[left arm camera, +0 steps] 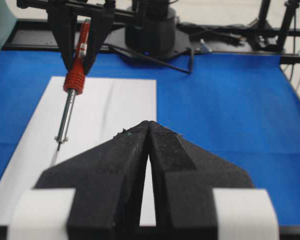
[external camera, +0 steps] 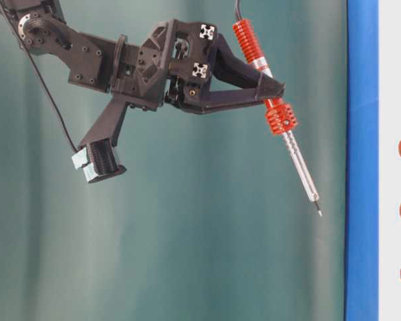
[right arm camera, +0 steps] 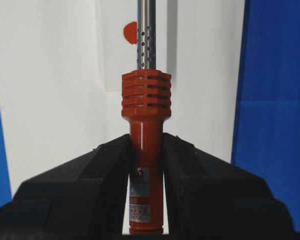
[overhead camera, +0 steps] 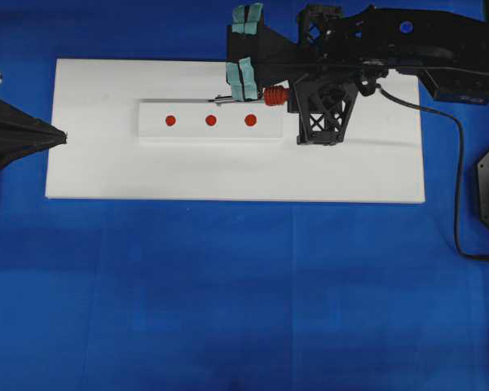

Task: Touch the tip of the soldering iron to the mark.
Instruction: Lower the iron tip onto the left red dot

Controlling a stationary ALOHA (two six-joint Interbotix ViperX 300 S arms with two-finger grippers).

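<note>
Right claw pinches the soldering iron by its red handle, shaft slanted down so the tip leads; it hangs off the surface over the far edge of the raised white strip on the white board, near the board's far edge, beside the three red marks but not on one. Left claw pressed together, parked at the board's left edge, out of the way. Handle label reads "CHINA", rest too small.
</note>
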